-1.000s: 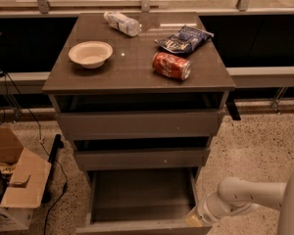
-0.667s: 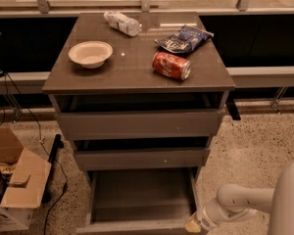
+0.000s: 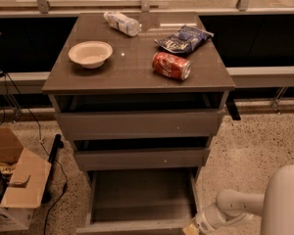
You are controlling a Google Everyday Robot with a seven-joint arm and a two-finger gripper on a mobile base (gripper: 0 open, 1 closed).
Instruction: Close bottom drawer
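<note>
- Below the table's point(image 3: 132, 73) front edge, the bottom drawer point(image 3: 139, 195) is seen pulled far out toward the camera, its front panel's long axis parallel to that edge.
- Its shallow grey interior is exposed.
- At the drawer's front right corner the hand point(image 3: 190, 228) is found; whether it is clenched or released cannot be told.
- Open speckled floor point(image 3: 255, 151) is seen rightward, and a cardboard box point(image 3: 19, 180) leftward.

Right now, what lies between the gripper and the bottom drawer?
Nothing: in the camera view the gripper sits right at the front corner of the bottom drawer.
</note>
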